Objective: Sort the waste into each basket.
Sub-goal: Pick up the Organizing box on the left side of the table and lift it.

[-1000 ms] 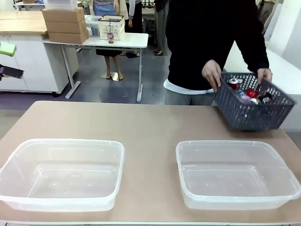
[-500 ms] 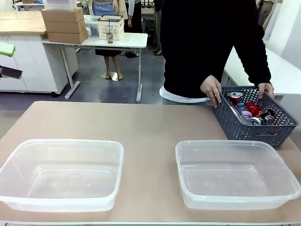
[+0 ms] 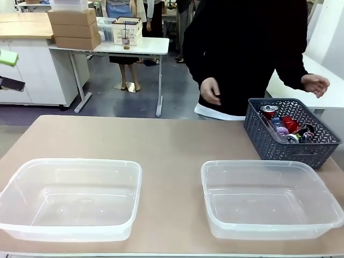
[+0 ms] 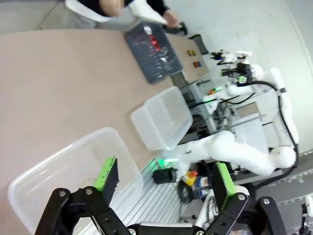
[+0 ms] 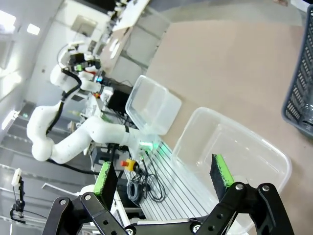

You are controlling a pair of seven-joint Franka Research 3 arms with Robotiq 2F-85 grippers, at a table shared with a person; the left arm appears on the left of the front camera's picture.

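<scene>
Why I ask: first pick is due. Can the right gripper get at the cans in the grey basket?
Likely yes: the right gripper is open, cans lie uncovered in the grey basket, person's hands off it.

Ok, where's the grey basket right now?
In the front view, the grey basket sits at the far right of the table, just behind the right clear tub.

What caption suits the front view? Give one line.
Clear left tub and right tub beside a grey lattice basket of drink cans.
</scene>
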